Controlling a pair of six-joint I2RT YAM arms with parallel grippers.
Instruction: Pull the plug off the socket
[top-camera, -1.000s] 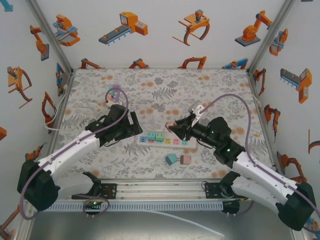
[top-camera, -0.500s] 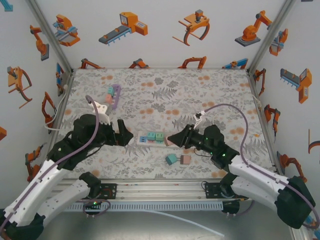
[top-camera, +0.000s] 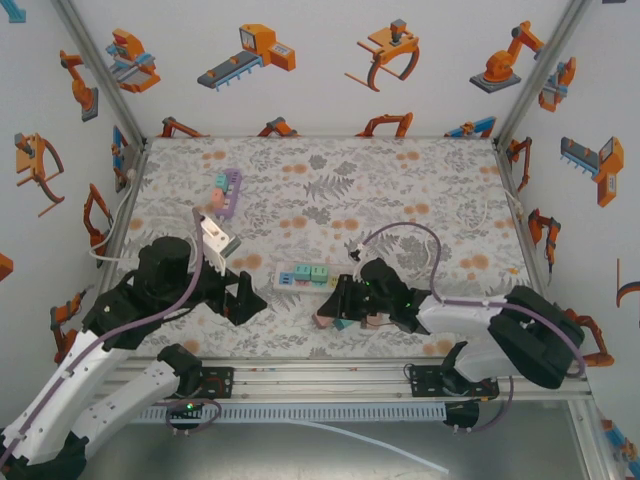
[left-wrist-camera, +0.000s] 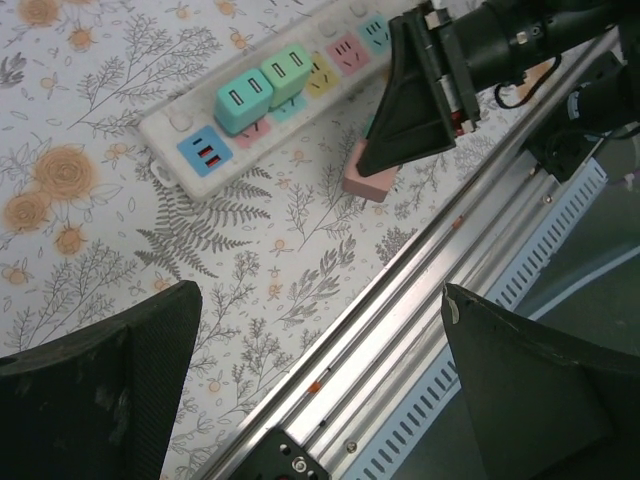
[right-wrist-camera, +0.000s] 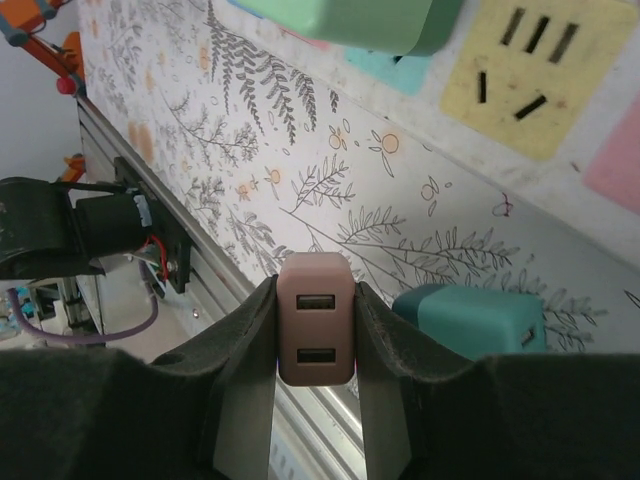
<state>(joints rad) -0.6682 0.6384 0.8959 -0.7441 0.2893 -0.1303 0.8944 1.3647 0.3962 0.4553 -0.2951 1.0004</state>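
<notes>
The white power strip (top-camera: 300, 279) lies near the table's front, with a teal plug (left-wrist-camera: 243, 99) and a green plug (left-wrist-camera: 287, 70) still seated in it. My right gripper (top-camera: 327, 317) is shut on a pink two-port plug (right-wrist-camera: 315, 350). It holds that plug clear of the strip, low over the mat by the front rail. The plug also shows pink under the black fingers in the left wrist view (left-wrist-camera: 370, 178). My left gripper (top-camera: 245, 297) hangs open left of the strip, with nothing between its fingers (left-wrist-camera: 100, 390).
A loose teal plug (right-wrist-camera: 480, 318) lies on the mat just right of the held plug, with a loose pink one (top-camera: 372, 321) beside it. A purple strip (top-camera: 228, 190) sits at the back left. The aluminium front rail (left-wrist-camera: 440, 270) runs close below both grippers.
My right gripper has come back from the strip towards the front rail, carrying the pink plug. The left arm has drawn back to the near left.
</notes>
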